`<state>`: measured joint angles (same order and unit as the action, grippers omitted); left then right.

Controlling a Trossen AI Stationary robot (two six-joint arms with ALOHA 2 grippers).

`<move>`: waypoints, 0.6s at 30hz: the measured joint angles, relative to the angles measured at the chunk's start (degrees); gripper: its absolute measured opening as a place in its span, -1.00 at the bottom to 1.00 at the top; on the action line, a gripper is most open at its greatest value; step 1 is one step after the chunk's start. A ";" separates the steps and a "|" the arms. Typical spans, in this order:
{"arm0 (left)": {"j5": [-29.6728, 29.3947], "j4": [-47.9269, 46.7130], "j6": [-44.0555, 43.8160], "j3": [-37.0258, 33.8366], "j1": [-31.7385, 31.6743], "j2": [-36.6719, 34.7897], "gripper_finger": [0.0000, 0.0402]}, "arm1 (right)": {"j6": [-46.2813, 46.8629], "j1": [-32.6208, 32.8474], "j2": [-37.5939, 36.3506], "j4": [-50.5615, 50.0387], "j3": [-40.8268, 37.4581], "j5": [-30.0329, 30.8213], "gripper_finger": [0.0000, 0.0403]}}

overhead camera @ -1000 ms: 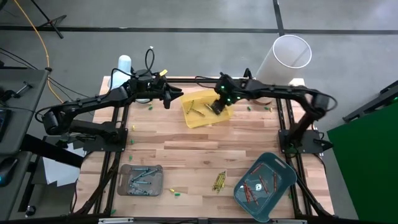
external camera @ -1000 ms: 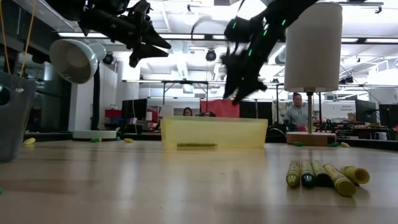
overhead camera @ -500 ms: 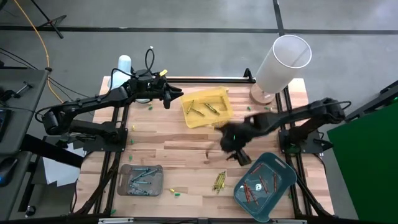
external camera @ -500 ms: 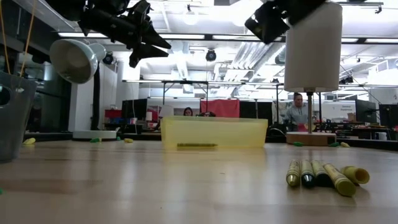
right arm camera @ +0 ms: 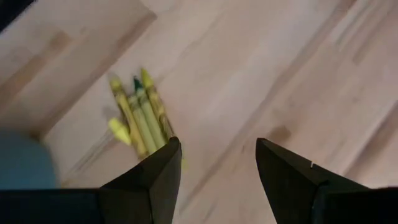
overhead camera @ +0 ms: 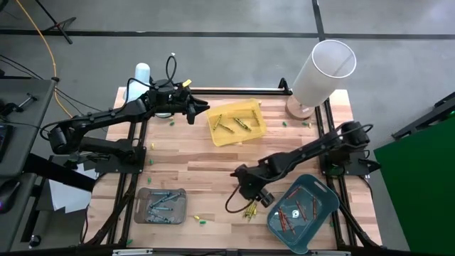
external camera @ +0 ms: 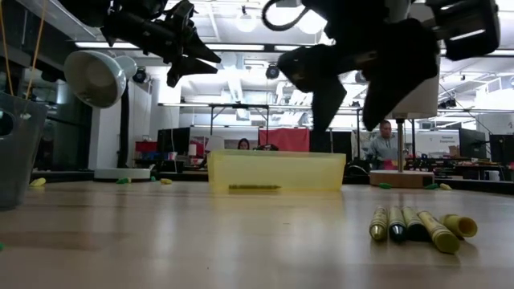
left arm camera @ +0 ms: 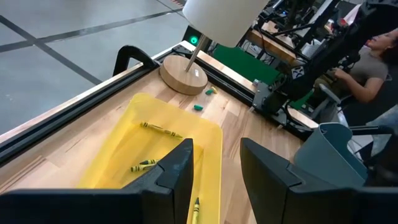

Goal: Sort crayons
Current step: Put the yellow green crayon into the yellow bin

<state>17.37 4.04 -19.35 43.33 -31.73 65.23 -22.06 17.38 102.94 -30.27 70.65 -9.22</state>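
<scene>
A small bunch of yellow-olive and green crayons [overhead camera: 249,208] lies on the wooden table near its front edge, also seen in the low view [external camera: 418,225] and the right wrist view [right arm camera: 140,112]. My right gripper [overhead camera: 254,196] hangs open just above and beside the bunch, slanting down, touching nothing [right arm camera: 217,162]. More yellow crayons [left arm camera: 155,130] lie in the yellow tray [overhead camera: 237,122] at the back. My left gripper [overhead camera: 205,108] waits open in the air at that tray's left side [left arm camera: 214,162].
A grey tray [overhead camera: 161,205] with crayons sits at the near left, a teal tray [overhead camera: 302,210] with red crayons at the near right. A tall white cylinder on a wooden base [overhead camera: 323,67] stands at the back right. Small green bits [overhead camera: 201,221] lie scattered.
My right gripper has swung from over the yellow tray toward the table's near edge and sunk a little, rolling about its own axis, and now hangs over the loose bunch of crayons. Its fingers stay open.
</scene>
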 joint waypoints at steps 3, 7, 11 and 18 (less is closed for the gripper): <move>0.00 0.00 0.00 0.00 0.00 0.00 -0.40 | 0.14 -0.49 1.70 2.03 0.02 -2.18 -0.01; 0.02 -0.01 0.00 0.00 0.00 0.00 -0.40 | -0.15 -0.67 3.84 1.46 0.00 -5.88 -0.01; 0.02 -0.01 -0.02 0.00 0.00 0.00 -0.40 | -3.21 -0.29 5.38 1.96 0.00 -6.23 -0.01; 0.02 -0.62 -0.02 0.00 0.00 -0.02 -0.40 | -4.57 -0.63 8.53 2.31 -0.02 -5.22 -0.01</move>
<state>17.39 3.42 -19.38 43.33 -31.73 65.21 -26.63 16.75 111.48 -27.96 70.63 -14.45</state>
